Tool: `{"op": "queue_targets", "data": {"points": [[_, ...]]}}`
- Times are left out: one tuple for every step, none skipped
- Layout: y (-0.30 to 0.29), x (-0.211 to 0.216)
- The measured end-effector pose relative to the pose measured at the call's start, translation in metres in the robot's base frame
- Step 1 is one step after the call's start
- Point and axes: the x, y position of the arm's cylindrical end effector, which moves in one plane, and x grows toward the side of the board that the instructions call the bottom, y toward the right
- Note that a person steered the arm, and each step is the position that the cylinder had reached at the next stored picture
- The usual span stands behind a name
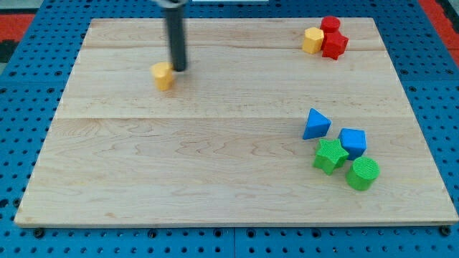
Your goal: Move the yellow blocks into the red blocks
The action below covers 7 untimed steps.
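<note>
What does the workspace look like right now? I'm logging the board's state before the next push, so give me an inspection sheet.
Surface: wooden board on a blue pegboard, lying flat.
Job's things: one yellow block at upper left of centre, alone; second yellow block touching the red blocks at the view's top right.
Clutter: blue pyramid, blue cube, green star and green cylinder clustered at right.
Jaws: none; my tip stands just right of the lone yellow block, touching or nearly so.
Cables: nothing seen.
Surroundings: red panels at the top corners.
</note>
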Motion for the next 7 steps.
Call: {"op": "queue_targets", "data": {"points": [[-0.07, -0.011], [-0.085, 0.053], [0.024, 0.044], [0.077, -0.008], [0.065, 0.026], [0.01, 0.014], [0.052, -0.032]]}}
